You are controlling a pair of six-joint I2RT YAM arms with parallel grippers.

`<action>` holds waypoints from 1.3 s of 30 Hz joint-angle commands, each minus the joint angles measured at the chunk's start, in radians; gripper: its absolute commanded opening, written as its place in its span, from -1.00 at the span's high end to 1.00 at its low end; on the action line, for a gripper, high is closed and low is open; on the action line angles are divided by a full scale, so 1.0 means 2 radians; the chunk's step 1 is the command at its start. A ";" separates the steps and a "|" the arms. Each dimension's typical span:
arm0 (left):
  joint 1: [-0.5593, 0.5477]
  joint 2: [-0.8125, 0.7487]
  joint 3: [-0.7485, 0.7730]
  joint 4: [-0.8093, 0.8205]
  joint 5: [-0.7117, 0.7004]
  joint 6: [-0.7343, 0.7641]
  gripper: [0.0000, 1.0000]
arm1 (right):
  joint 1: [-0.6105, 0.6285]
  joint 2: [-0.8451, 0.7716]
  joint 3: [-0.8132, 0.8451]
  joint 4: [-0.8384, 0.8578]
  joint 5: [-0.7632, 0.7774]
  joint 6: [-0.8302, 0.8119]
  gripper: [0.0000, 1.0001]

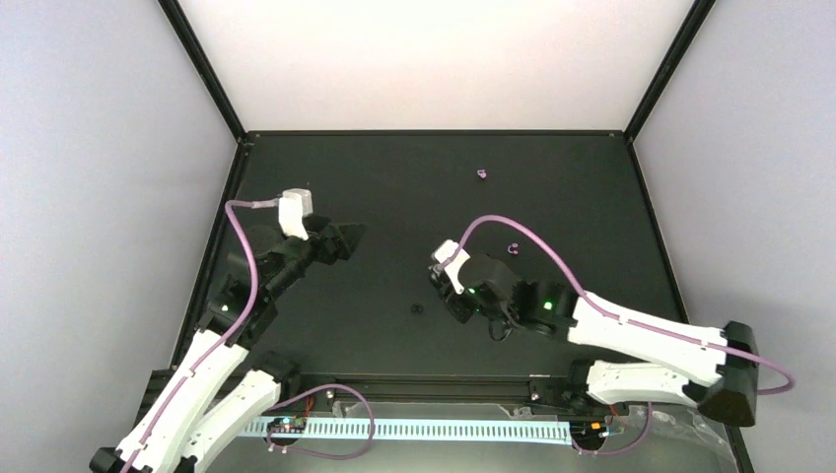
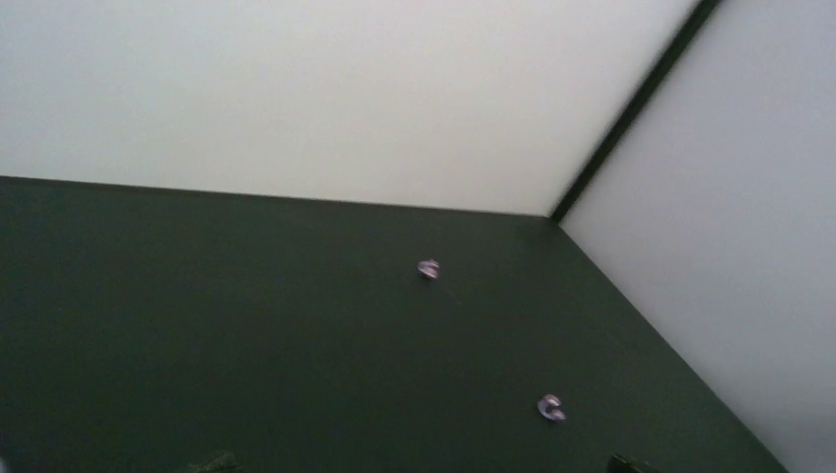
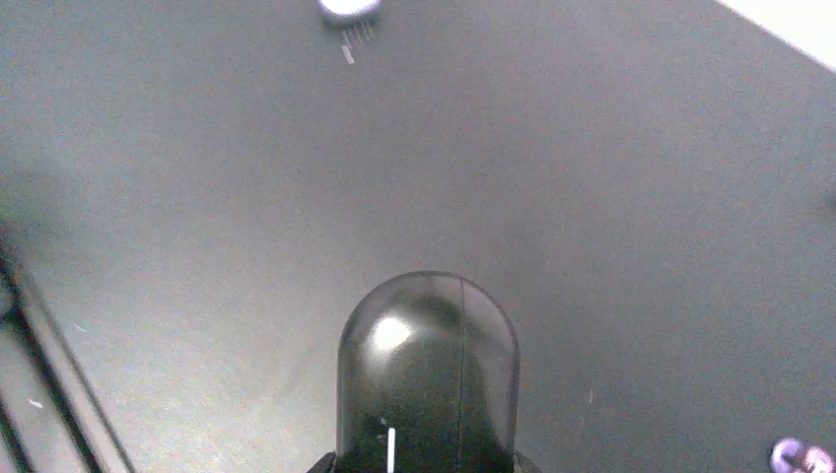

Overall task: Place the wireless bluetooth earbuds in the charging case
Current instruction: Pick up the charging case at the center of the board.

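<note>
Two purple earbuds lie apart on the black table: one far back [image 1: 481, 174], one nearer [image 1: 513, 247], just right of my right gripper [image 1: 452, 276]. The left wrist view shows both, the far one [image 2: 429, 268] and the near one [image 2: 551, 407]. The right wrist view shows one at its bottom right corner [image 3: 797, 456]. My right gripper [image 3: 426, 461] is shut on the charging case [image 3: 429, 365], a dark glossy rounded shell with its seam closed, held over the table. My left gripper [image 1: 347, 239] is open and empty, with only its fingertips [image 2: 212, 461] showing.
A tiny black ring-like bit [image 1: 417, 309] lies on the table between the arms. The black table frame [image 1: 434, 132] and white walls enclose the area. A pale rounded object [image 3: 347, 9] shows at the top edge of the right wrist view.
</note>
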 commanded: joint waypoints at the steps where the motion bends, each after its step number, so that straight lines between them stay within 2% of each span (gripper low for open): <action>1: -0.004 0.034 0.024 0.016 0.162 -0.021 -0.97 | 0.050 -0.054 0.034 0.021 0.075 -0.111 0.34; 5: -0.010 0.052 0.021 0.030 0.267 -0.025 -0.97 | 0.108 -0.057 0.056 0.010 0.141 -0.185 0.34; 11: -0.040 0.040 0.002 0.070 0.326 -0.033 -0.93 | 0.172 -0.032 0.056 -0.003 0.212 -0.238 0.34; 22: -0.086 0.043 -0.007 0.051 0.299 -0.015 -0.82 | 0.174 -0.025 0.060 0.003 0.207 -0.225 0.34; 30: -0.148 0.080 0.008 0.055 0.261 -0.018 -0.68 | 0.173 -0.028 0.064 0.003 0.211 -0.223 0.34; 39: -0.181 0.122 0.006 0.071 0.236 -0.059 -0.47 | 0.173 -0.033 0.058 0.023 0.207 -0.210 0.34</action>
